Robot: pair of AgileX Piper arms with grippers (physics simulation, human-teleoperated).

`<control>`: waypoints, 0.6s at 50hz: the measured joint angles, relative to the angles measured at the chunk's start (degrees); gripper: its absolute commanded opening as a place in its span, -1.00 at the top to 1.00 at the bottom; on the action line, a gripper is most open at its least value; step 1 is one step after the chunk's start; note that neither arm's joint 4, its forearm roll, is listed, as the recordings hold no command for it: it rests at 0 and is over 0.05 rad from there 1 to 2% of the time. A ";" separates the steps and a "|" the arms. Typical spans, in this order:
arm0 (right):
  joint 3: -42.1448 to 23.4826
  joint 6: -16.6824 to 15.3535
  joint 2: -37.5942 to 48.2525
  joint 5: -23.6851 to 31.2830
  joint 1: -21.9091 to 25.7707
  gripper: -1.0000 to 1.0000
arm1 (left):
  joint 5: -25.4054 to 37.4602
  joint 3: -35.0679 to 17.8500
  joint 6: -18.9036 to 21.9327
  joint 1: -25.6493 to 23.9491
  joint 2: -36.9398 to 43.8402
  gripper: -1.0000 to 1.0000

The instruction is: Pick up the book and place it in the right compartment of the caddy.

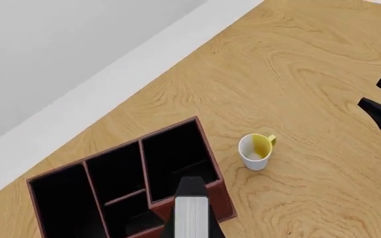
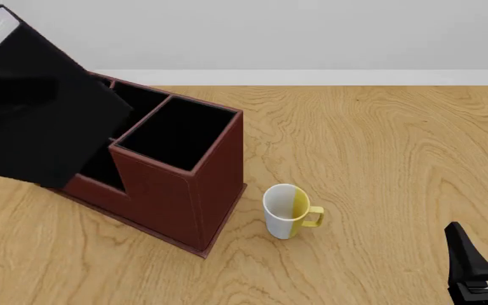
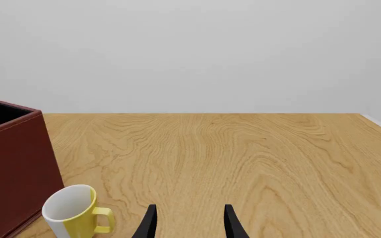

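Black and large at the front view's left edge, the book (image 2: 36, 117) hangs in the air, tilted, its white page edge showing at the upper corner, well above the table (image 2: 380, 146). From the left wrist camera the same book (image 1: 191, 210) is seen end-on, page edge towards the lens, so the left gripper must be clamped on it (the fingers themselves are hidden behind the covers, but nothing else could be carrying it). Below and just to the right of it stands the caddy (image 2: 180, 190), set at an angle to the table edge, and the right compartment (image 2: 176, 130) is the wide square opening at the end nearest the mug (image 2: 284, 211). My reading is that the book sits over the caddy's left and middle slots and needs to travel rightwards, then come upright so its narrow edge drops into that opening; the reddish divider wall between middle and right is the edge it could catch. Off to the side, the right gripper (image 3: 189, 220) idles low at the near right with its fingers parted and nothing between them, well apart from the caddy, leaving open room.
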 measured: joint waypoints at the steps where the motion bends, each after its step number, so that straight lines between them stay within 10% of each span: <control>1: 0.00 0.00 0.00 0.00 0.00 -1.00 | -0.04 -0.43 0.01 -0.03 0.45 1.00; 30: 0.00 0.00 0.00 0.00 0.00 -1.00 | -0.17 -12.96 0.98 -2.02 15.49 1.00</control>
